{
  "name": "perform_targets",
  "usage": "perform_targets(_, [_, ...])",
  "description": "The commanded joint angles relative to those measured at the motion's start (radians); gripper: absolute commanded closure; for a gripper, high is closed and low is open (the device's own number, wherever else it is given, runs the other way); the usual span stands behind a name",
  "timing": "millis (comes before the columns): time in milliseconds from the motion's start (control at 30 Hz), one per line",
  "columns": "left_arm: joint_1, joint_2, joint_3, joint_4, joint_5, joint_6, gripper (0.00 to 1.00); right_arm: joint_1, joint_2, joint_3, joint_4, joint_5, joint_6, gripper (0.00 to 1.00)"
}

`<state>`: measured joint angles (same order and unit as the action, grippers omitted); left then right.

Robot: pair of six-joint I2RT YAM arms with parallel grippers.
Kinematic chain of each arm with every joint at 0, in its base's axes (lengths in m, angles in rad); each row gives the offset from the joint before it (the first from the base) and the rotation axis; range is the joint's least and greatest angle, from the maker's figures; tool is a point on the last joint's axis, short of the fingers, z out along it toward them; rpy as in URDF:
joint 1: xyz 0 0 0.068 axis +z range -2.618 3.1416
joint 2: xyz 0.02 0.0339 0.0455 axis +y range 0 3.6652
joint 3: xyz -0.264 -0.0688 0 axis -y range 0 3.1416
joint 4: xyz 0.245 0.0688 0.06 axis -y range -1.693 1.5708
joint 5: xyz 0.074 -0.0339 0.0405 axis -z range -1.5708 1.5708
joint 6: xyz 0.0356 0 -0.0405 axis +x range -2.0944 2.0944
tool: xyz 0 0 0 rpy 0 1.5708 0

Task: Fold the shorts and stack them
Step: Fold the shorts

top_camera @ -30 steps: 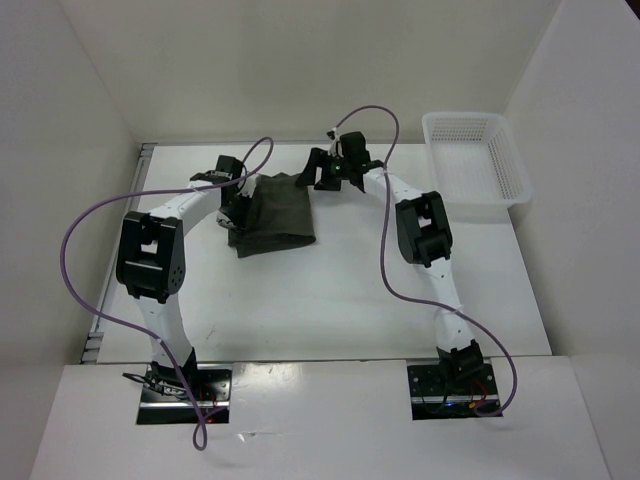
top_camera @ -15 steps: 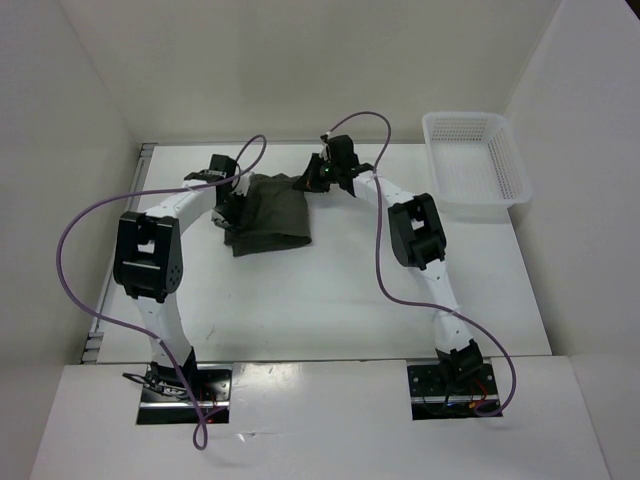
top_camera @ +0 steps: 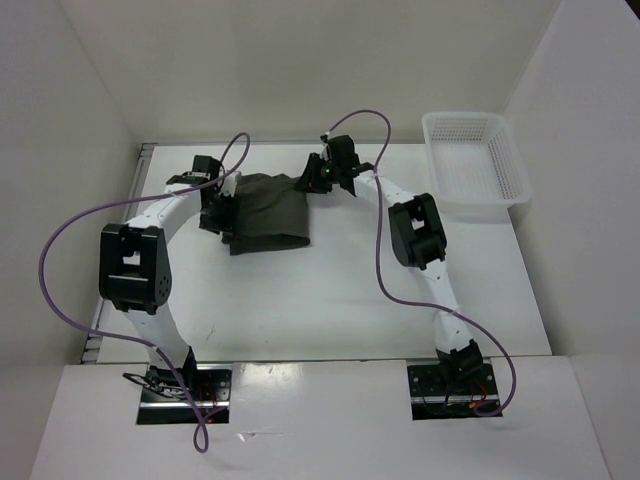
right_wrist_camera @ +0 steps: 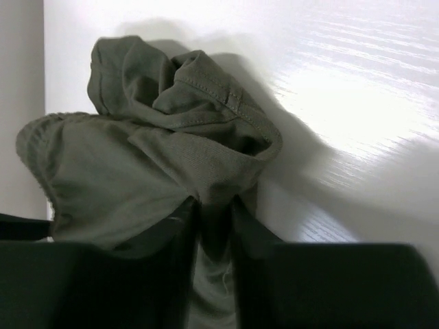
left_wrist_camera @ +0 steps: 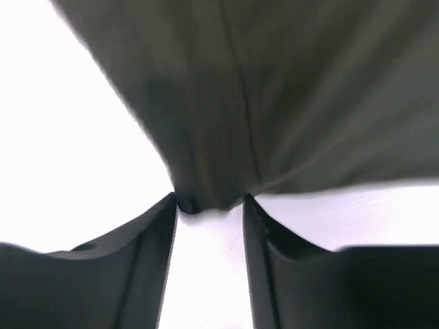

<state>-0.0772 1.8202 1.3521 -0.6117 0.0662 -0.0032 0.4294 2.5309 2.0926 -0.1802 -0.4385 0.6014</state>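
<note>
The dark olive-green shorts [top_camera: 268,210] lie folded and wrinkled on the white table at the far middle. My left gripper [top_camera: 216,213] is at their left edge. In the left wrist view it [left_wrist_camera: 209,200] is opening at a point of the shorts [left_wrist_camera: 274,96], which stretch away taut. My right gripper [top_camera: 316,178] is at the shorts' far right corner. In the right wrist view it [right_wrist_camera: 214,205] is shut on a bunched fold of the shorts [right_wrist_camera: 130,164], with a stitched hem curling above the fingers.
A white plastic mesh basket [top_camera: 475,160] stands at the far right of the table. White walls close in the table at the left, back and right. Purple cables loop from both arms.
My left arm has swung to the left, leaving the shorts' left edge almost where it was. My right gripper has shifted slightly left.
</note>
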Motion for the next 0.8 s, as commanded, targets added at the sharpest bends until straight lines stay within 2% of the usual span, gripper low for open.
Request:
perform_targets(0, [0.020, -0.042, -0.010, -0.083, 0.007, 0.003, 0.43, -0.037, -0.040, 0.026, 0.028, 0.003, -0.051, 0.59])
perform_targets(33, [0.020, -0.042, 0.002, -0.092, 0.007, 0.003, 0.41, -0.037, -0.052, 0.026, 0.037, -0.008, -0.066, 0.47])
perform_targets(100, [0.040, -0.062, 0.027, -0.114, 0.032, 0.003, 0.35, -0.037, -0.081, 0.026, 0.038, -0.023, -0.078, 0.40])
perform_targets(133, [0.051, -0.062, 0.071, -0.114, 0.047, 0.003, 0.33, -0.037, -0.095, 0.002, 0.038, -0.043, -0.095, 0.34])
perform_targets(233, [0.106, -0.062, 0.186, -0.143, 0.135, 0.003, 0.28, -0.037, -0.171, -0.063, 0.024, -0.054, -0.127, 0.23])
perform_targets(367, [0.154, -0.007, 0.242, -0.122, 0.254, 0.003, 0.25, -0.047, -0.286, -0.195, 0.004, -0.063, -0.175, 0.21])
perform_targets(567, [0.154, 0.193, 0.363, -0.062, 0.267, 0.003, 0.25, -0.032, -0.426, -0.504, -0.007, -0.105, -0.253, 0.21])
perform_targets(767, [0.154, 0.338, 0.511, -0.062, 0.296, 0.003, 0.25, 0.034, -0.465, -0.611, -0.007, -0.118, -0.345, 0.21])
